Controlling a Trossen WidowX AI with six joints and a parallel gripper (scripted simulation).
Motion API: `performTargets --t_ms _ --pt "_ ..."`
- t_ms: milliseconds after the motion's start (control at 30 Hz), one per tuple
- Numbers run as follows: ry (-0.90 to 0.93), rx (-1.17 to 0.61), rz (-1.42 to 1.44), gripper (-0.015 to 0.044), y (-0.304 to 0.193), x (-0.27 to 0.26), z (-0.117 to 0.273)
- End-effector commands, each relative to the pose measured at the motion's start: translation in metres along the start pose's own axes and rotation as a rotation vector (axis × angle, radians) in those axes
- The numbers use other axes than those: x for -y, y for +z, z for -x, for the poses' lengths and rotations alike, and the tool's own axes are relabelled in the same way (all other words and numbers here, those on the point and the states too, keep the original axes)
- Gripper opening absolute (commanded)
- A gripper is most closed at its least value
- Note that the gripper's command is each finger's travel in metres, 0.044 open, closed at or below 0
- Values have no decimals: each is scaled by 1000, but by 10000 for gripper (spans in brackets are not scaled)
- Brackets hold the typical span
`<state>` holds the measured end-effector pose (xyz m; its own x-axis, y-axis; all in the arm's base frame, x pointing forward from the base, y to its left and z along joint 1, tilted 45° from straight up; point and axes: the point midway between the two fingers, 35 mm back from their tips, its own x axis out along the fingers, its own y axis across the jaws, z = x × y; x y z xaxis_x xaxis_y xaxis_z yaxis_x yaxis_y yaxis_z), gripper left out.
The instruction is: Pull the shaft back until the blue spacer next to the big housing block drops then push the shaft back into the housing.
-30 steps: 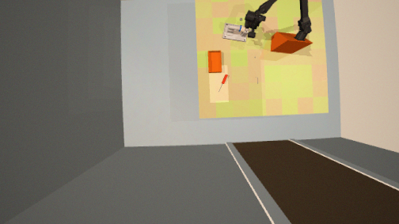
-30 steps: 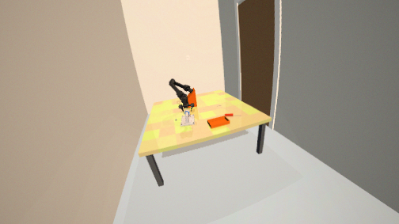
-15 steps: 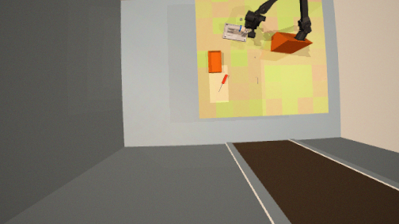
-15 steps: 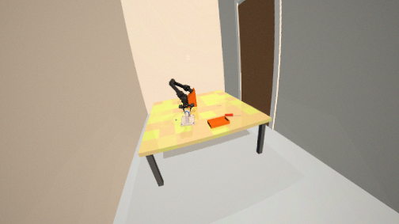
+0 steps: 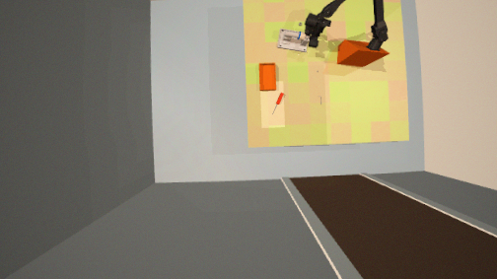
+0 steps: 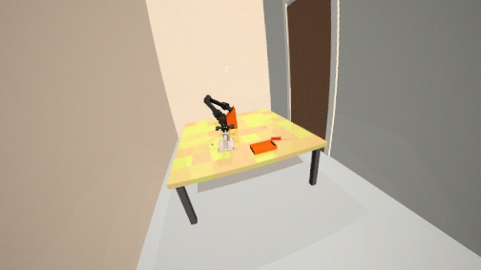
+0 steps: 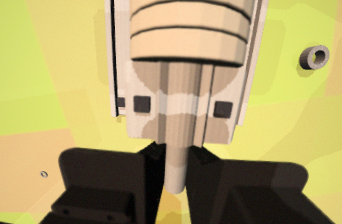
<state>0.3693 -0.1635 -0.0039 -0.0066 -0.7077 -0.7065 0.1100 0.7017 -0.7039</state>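
The shaft [image 7: 176,175] is a pale rod whose free end sticks out toward the camera in the wrist view. My gripper [image 7: 176,137] [image 5: 308,38] [image 6: 225,131] is shut on this end, one black finger on each side. Behind it a pale round part [image 7: 190,46] with dark ring lines lies in line with the shaft. The housing's pale base plate [image 5: 283,44] [image 6: 221,149] lies on the table. The blue spacer [image 5: 299,35] [image 6: 225,135] shows as a small blue mark above the plate. It is hidden in the wrist view.
A loose grey ring [image 7: 308,58] [image 5: 300,24] [image 6: 212,144] lies beside the fixture, and a tiny ring [image 7: 44,174] on the other side. An orange tray [image 5: 267,77] [image 6: 263,148], a red-handled screwdriver [image 5: 280,99] [image 6: 276,138] and an orange wedge [image 5: 362,56] [image 6: 232,117] are on the table.
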Motion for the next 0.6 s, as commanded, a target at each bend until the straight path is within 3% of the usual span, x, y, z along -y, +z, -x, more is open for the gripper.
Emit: performTargets --t_ms 0,567 --pt "-4 0 -4 0 0 1 0" --pt "-1 0 1 0 -11 1 0"
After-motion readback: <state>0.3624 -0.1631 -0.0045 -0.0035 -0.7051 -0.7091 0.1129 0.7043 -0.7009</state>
